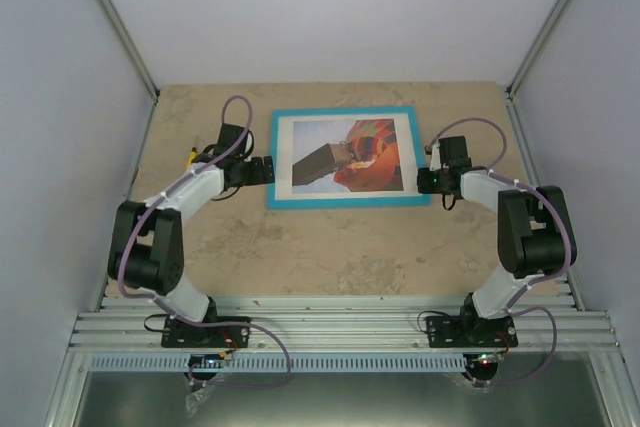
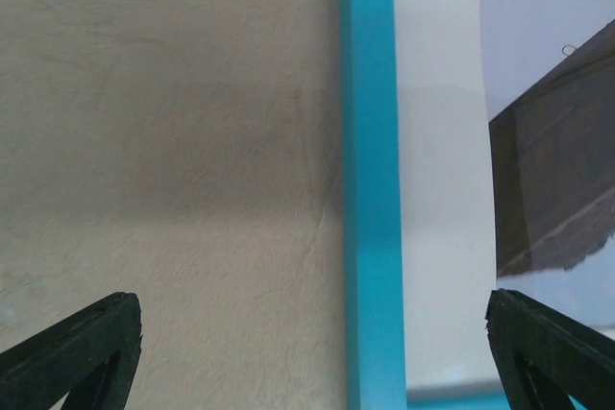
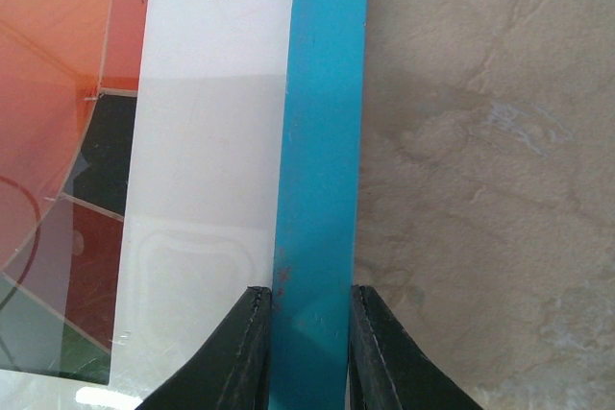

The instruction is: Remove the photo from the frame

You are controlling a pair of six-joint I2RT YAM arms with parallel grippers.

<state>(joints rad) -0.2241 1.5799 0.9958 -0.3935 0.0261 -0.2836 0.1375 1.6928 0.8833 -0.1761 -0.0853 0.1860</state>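
Your right gripper [image 3: 307, 300] is clamped on the right rail of the frame [image 3: 327, 93]. Your left gripper [image 2: 309, 319] stands wide apart astride the left rail. The photo [image 1: 350, 152] sits inside the frame, flat on the table [image 1: 300, 257].

The frame [image 3: 322, 122] is seen as a smooth turquoise bar with a satin painted finish, marked by small scuffs. Inside the frame, the photo [image 3: 58, 141] and a white paper border [image 3: 211, 64] are covered by a glossy clear layer in which soft reflections are caught. Around the frame, the table [image 3: 480, 141] is shown as matt, beige, stone-like and faintly mottled. Against the frame's bar, fingers [image 3: 240, 352] of matt black plastic, finely ribbed along their edges, are carried by the right gripper [image 3: 309, 297].
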